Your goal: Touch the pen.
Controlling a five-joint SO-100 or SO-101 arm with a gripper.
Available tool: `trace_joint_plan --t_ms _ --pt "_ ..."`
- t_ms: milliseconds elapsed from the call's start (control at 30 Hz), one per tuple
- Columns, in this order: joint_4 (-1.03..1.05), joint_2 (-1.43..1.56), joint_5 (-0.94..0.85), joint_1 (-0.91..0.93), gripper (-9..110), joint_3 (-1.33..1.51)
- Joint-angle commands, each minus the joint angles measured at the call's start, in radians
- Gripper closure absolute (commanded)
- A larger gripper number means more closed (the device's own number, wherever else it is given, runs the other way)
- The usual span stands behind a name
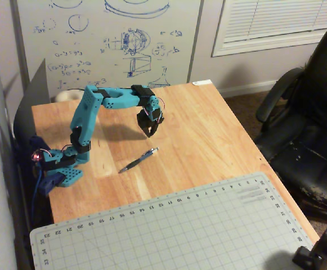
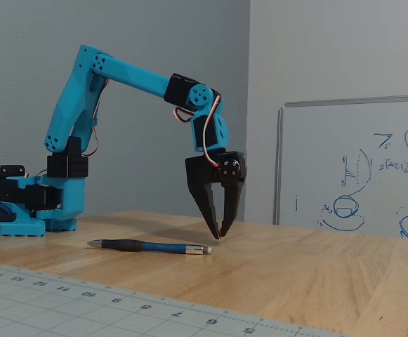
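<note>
While the pen [image 2: 149,246] lies on the tabletop [image 1: 208,135], my tool [image 2: 219,234] hovers just behind its eraser end, fingertips nearly together.

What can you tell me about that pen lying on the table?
The pen is slim, with a dark grip section, a blue barrel and a silvery tip. It lies flat on the bare wooden table, between the blue arm's base and the grey cutting mat. In a fixed view its eraser end points right, toward the tool. The tool's tips hang just above and behind the pen's eraser end, nearly closed; whether they touch it cannot be told.
</note>
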Motion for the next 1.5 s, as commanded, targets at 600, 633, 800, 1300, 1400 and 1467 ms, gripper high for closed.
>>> trace_joint_plan --t_ms 600,633,800,1300,1400,1467 --pt "0.144 2.063 0.005 0.077 101 1.528" --pt "0.144 2.063 0.005 0.077 101 1.528" --pt "0.144 2.063 0.003 0.083 101 1.528" --pt "0.048 1.655 -0.005 0.075 101 1.166" --pt "0.021 1.356 0.002 0.08 101 0.962" --pt "0.008 1.172 -0.005 0.086 101 0.833"
